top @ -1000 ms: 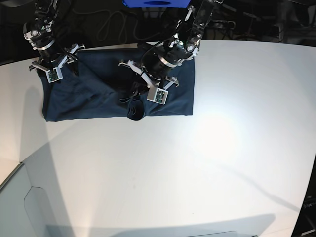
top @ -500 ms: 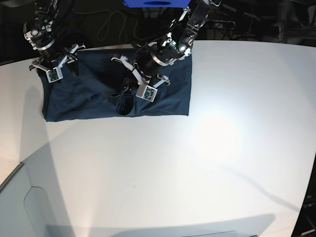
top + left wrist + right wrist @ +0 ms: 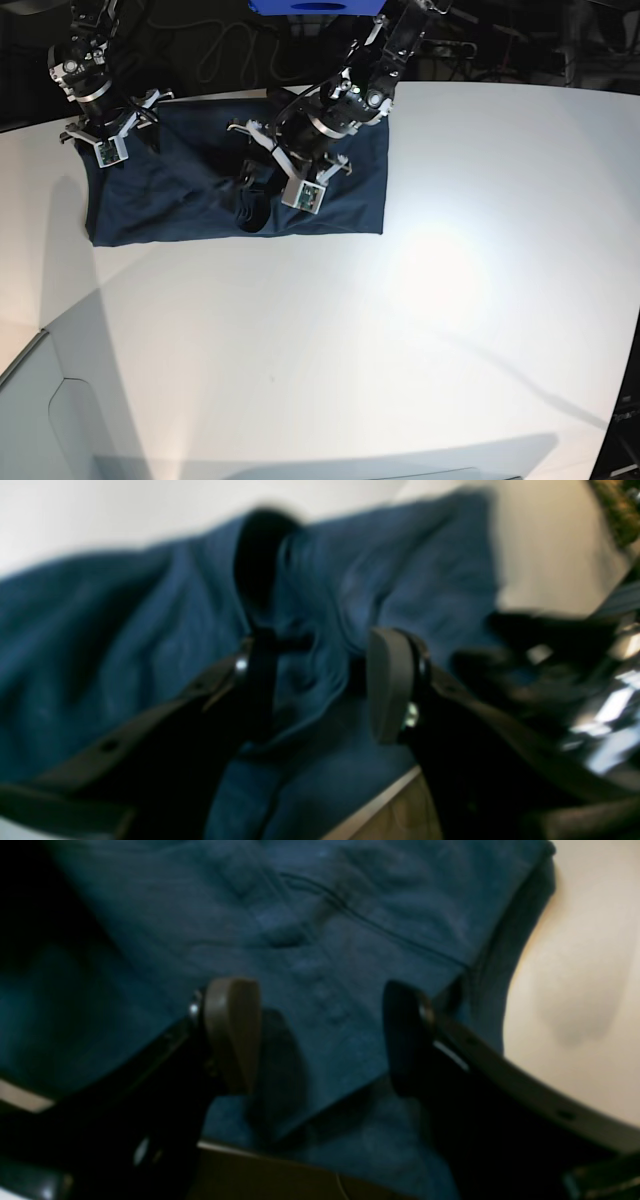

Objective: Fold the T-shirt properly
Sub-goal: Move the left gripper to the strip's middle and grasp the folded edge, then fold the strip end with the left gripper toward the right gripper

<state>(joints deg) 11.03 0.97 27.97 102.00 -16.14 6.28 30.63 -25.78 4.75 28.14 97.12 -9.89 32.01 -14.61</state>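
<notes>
The dark navy T-shirt (image 3: 170, 195) lies folded into a wide band at the back left of the white table (image 3: 400, 330). My left gripper (image 3: 252, 200) hangs over the shirt's middle. In the left wrist view the left gripper (image 3: 322, 685) is open, and a raised ridge of the T-shirt (image 3: 310, 645) stands between its fingers; the picture is blurred. My right gripper (image 3: 103, 140) is over the shirt's back left corner. In the right wrist view the right gripper (image 3: 320, 1037) is open just above the flat T-shirt (image 3: 325, 940), near a stitched seam, with nothing between the pads.
A blue box (image 3: 315, 6) and dark cables (image 3: 225, 50) sit behind the table's back edge. Both arms reach in from there. A lower grey surface (image 3: 40, 420) adjoins the front left corner. Bare tabletop (image 3: 575, 965) shows beside the shirt's edge.
My left gripper moved a little left and back over the shirt, then opened, letting go of the bunched fold. The shirt's right part shifted left. The right arm has not moved.
</notes>
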